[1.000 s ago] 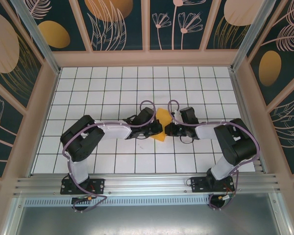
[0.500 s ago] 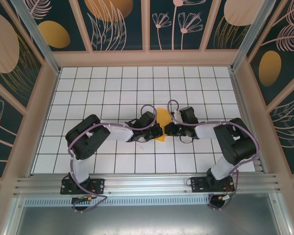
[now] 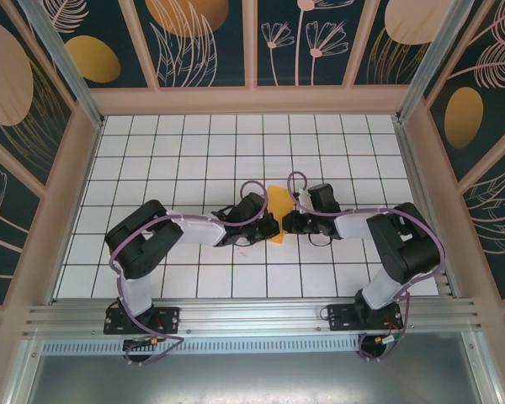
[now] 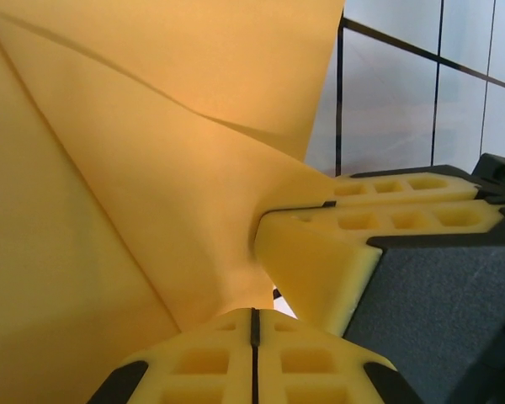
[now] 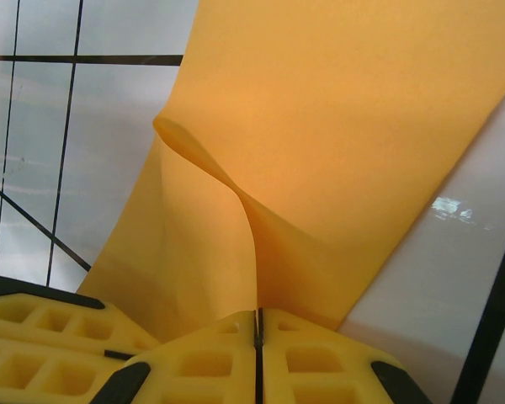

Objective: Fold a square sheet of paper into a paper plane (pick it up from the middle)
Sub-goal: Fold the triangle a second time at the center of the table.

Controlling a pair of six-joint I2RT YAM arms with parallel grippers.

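The biggest thing is the white tiled table (image 3: 151, 151), which takes up the middle of the top view. Two black arms lie low over it. The left arm (image 3: 181, 229) comes in from the lower left and the right arm (image 3: 387, 236) from the lower right. They meet near the middle of the picture.

Between them is the orange-yellow paper (image 3: 278, 210). It sits in the middle of the table, a little above the spot where the arms meet. It is not flat. It has folds in it, and in the wrist views it bends and curls up off the tiles.

The left gripper (image 4: 254, 324) is at the bottom of the left wrist view. Its two yellow fingers (image 4: 194, 362) are pressed tight together, with a bit of the paper pinched between them. The right gripper (image 5: 257, 324), at the bottom of the right wrist view, is squeezed onto the paper the same way. The two grippers are just beside each other.

I think the paper is very light, thin and floppy. It bends easily. It could tear or crumple if the arms pull apart too hard, and it may slide on the smooth tiles. A good place to hold it is along an edge or a fold, close to the next fold, with a soft pinch.
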